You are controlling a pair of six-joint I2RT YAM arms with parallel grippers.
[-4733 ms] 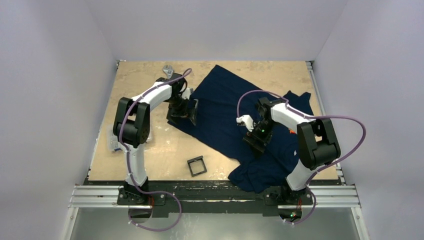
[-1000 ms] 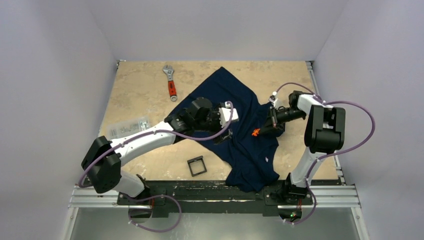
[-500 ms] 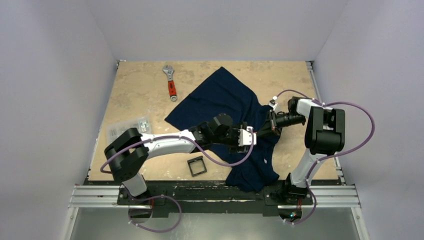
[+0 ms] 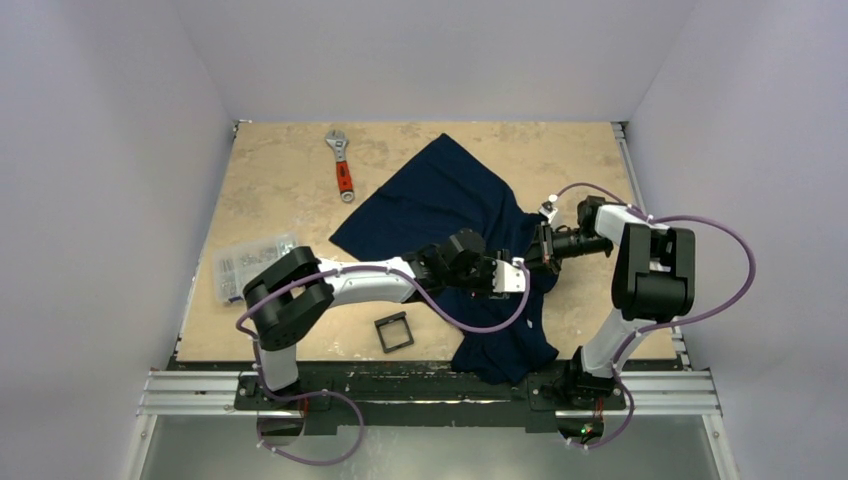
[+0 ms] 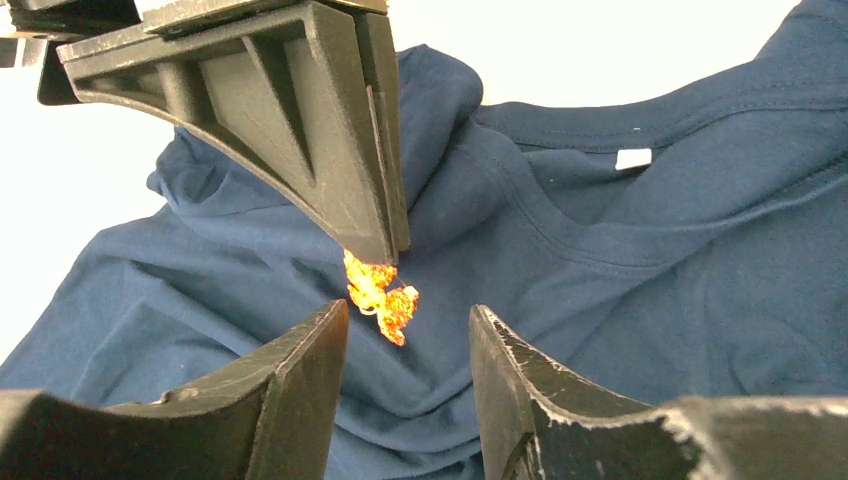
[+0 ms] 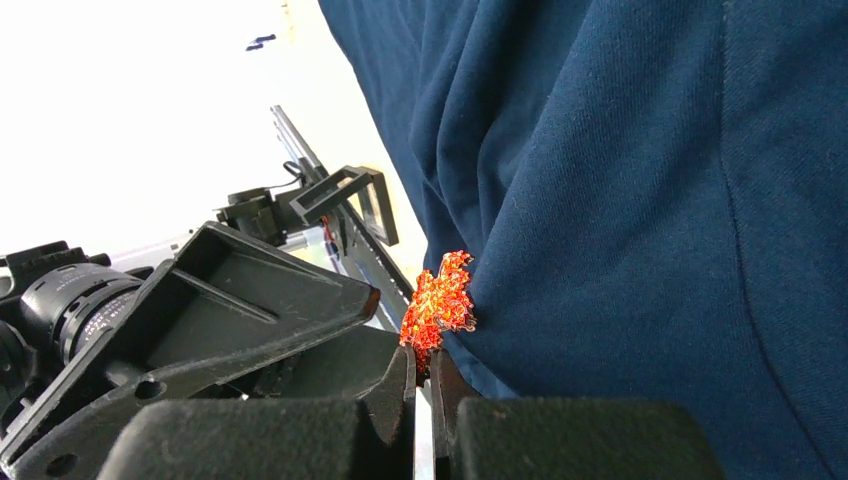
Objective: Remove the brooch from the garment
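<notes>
The dark navy garment (image 4: 440, 195) lies spread across the table. The tiny orange brooch (image 6: 438, 300) is held in the air above it, and my right gripper (image 6: 422, 360) is shut on its lower edge. The left wrist view shows the brooch (image 5: 380, 297) hanging at the tips of the right gripper's fingers (image 5: 340, 170). My left gripper (image 5: 408, 315) is open, its jaws just short of the brooch and either side of it, holding nothing. From above, the two grippers (image 4: 520, 272) meet over the cloth and hide the brooch.
An orange-handled wrench (image 4: 343, 165) lies at the back left. A small black square frame (image 4: 393, 332) sits near the front edge, and a clear box of small parts (image 4: 245, 262) lies at the left. A white label (image 5: 633, 158) shows inside the collar.
My left arm has swung right across the garment until its gripper met the right one, and its jaws have narrowed. The right gripper has closed, shifting only slightly.
</notes>
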